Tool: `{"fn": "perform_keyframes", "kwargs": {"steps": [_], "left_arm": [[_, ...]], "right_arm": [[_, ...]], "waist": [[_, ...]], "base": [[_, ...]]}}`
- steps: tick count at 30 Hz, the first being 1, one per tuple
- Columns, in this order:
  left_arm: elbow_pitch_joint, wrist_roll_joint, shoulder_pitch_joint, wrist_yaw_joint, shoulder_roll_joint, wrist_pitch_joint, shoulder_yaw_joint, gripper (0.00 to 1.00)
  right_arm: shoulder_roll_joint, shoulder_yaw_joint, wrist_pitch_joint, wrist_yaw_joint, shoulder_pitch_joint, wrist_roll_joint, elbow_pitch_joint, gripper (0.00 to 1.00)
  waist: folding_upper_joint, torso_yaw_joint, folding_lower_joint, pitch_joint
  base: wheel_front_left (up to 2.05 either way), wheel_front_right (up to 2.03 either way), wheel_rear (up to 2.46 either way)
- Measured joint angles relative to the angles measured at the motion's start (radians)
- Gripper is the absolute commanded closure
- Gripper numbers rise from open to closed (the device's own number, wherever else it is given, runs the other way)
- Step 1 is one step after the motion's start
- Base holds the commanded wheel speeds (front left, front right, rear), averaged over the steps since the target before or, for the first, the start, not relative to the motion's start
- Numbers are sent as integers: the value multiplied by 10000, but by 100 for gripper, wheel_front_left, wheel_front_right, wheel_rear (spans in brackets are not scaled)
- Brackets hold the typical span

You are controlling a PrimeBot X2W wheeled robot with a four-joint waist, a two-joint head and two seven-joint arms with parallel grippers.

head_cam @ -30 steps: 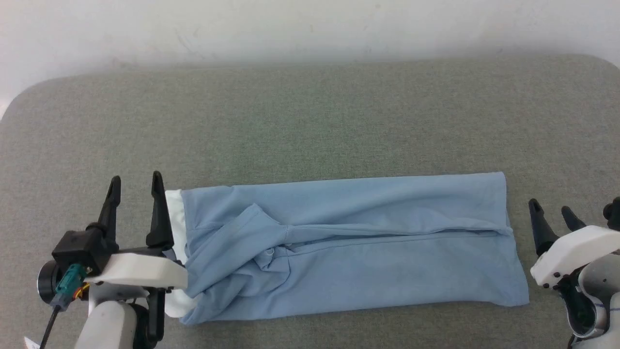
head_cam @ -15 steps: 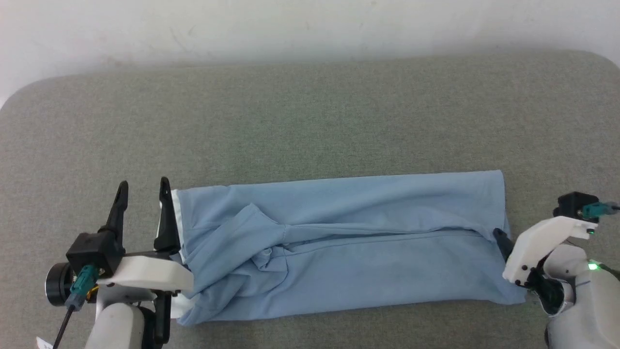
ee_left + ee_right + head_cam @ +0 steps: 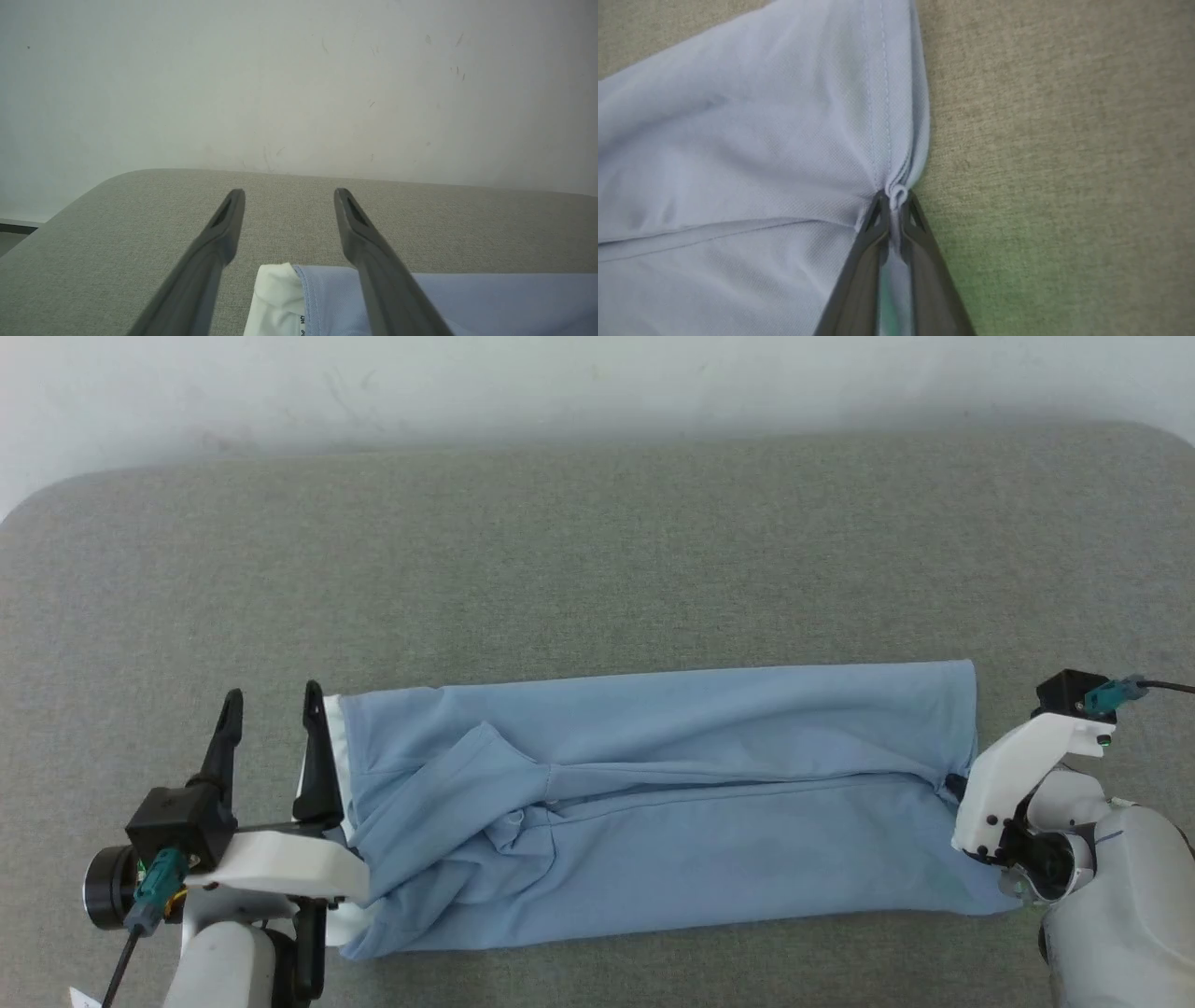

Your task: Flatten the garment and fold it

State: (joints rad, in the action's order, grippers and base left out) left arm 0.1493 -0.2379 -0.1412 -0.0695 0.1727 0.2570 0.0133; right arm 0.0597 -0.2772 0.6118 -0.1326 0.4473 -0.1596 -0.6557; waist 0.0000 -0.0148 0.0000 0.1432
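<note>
- While the garment (image 3: pixel 672 803) is lying as a long folded band across the worktop (image 3: pixel 597 569), I am reading its long axis as running left to right, from my left hand (image 3: pixel 271 698) to my right hand (image 3: pixel 892 205).
- I am seeing the right hand clenched on a small pleat of the stitched edge, midway along the band's right end.
- I am seeing the left hand released, fingers spread, grasping nothing, with the white collar (image 3: pixel 275 298) just beside its inner finger at the opposite end.
- I am judging that the coming fold is depending on carrying the right end along that long axis toward the collar, making the right hand the working one.
</note>
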Motion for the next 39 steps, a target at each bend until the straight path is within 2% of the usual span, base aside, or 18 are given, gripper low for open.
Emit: {"fn": "perform_keyframes", "kwargs": {"steps": [3,6,16,22,26,30,39], "left_arm": [[0,25,0,67,-31,0,-73,0],[36,25,-1,69,-88,-2,-113,0],[35,127,-4,171,-155,0,-219,0],[77,188,-18,276,-178,0,-282,0],[167,199,-22,351,-190,0,-328,0],[211,222,-22,424,-188,0,-405,0],[194,391,-22,428,-201,0,-441,0]], "right_arm": [[-56,-109,-88,-4,-36,155,173,100],[-182,-558,-339,-10,-193,823,531,100],[-165,-3453,-1475,-6,-481,3632,1862,100],[-104,-3908,-1929,-4,-481,4343,1873,100],[-73,-3283,-1860,-4,-552,4303,2201,100],[-71,-1927,-1018,-2,-1053,3536,3626,100],[-81,2017,1942,-2,-2632,1141,9626,100]], "waist": [[0,-40,0,-1],[0,-56,0,-11],[0,-16,0,2],[0,6,1,2],[0,38,1,-74],[0,53,0,-171],[0,92,0,-180]], "base": [[0,0,0],[0,0,0],[0,0,0],[0,0,0],[0,0,0],[0,0,0],[0,0,0]]}}
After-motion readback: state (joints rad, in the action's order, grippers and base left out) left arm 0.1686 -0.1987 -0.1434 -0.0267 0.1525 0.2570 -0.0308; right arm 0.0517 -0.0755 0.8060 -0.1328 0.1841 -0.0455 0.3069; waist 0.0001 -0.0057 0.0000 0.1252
